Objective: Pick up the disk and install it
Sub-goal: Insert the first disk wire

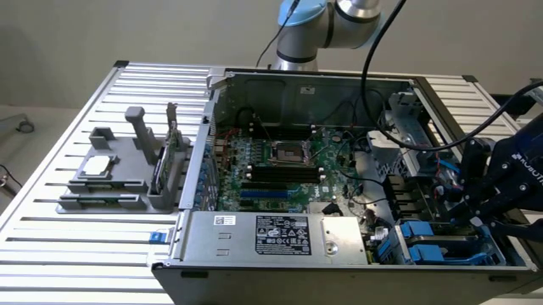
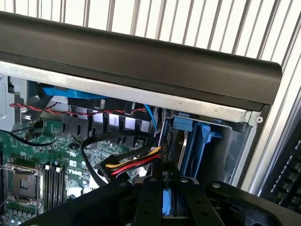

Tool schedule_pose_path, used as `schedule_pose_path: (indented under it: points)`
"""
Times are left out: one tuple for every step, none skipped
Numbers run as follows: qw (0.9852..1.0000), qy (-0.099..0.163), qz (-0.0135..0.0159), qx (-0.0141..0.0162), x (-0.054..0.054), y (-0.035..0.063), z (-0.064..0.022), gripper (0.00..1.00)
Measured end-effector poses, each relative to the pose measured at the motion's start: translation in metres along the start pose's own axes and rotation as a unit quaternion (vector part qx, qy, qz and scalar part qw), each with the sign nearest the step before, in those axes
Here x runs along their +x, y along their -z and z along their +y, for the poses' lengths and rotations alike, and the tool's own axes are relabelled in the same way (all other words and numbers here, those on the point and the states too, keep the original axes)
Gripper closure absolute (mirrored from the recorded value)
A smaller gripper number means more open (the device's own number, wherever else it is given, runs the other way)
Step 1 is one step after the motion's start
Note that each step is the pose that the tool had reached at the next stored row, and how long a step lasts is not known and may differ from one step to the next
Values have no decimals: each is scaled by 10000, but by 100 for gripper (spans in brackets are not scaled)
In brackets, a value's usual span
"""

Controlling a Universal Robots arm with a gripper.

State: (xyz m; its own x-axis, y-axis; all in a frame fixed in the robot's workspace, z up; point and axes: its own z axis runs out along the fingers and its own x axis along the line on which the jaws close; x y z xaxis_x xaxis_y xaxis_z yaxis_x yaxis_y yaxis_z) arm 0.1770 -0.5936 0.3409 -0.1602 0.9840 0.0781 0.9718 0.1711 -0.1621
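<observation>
With the gripper point(image 2: 168, 183) clamped on the thin blue-edged disk point(image 2: 168, 203) between its jaws, seems best to ease it straight into the blue drive cage point(image 2: 202, 141) just ahead, edge-on and untilted, clear of the red-and-yellow cable point(image 2: 136, 162) close alongside.

Silver arm point(image 1: 363, 14) with blue joint cap point(image 1: 299, 18), black cable point(image 1: 367, 60), black white-lettered hand point(image 1: 475, 217)

Ext cam sits high, opposite the arm base point(image 1: 297, 38), tilted down: you get the whole open PC case point(image 1: 339, 286) at mid range. Wrist cam's in tight above the gripper point(image 2: 163, 190), facing the case wall w/ the slatted table point(image 2: 188, 19) beyond. Both catch the blue drive bays point(image 1: 424, 244) & the motherboard point(image 1: 280, 184).
</observation>
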Motion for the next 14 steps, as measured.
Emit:
schedule_pose_path:
  points:
    - [10000,-29,-9,4,0,1,0,84]
    - [10000,-58,-17,8,0,1,0,84]
    - [10000,-92,-27,10,0,1,0,84]
    - [9999,-126,-34,12,0,1,0,84]
    - [9999,-160,-42,13,0,1,0,84]
    - [9998,-194,-51,15,0,1,0,84]
    - [9997,-227,-61,17,0,1,0,84]
    - [9996,-259,-74,19,0,2,0,84]
    - [9995,-293,-84,20,-1,1,0,84]
    - [9994,-327,-96,22,0,1,0,84]
    - [9993,-361,-111,23,0,2,0,84]
    - [9992,-389,-126,24,0,2,0,84]
    - [9990,-413,-143,26,0,2,0,84]
    - [9989,-436,-162,27,0,1,0,84]
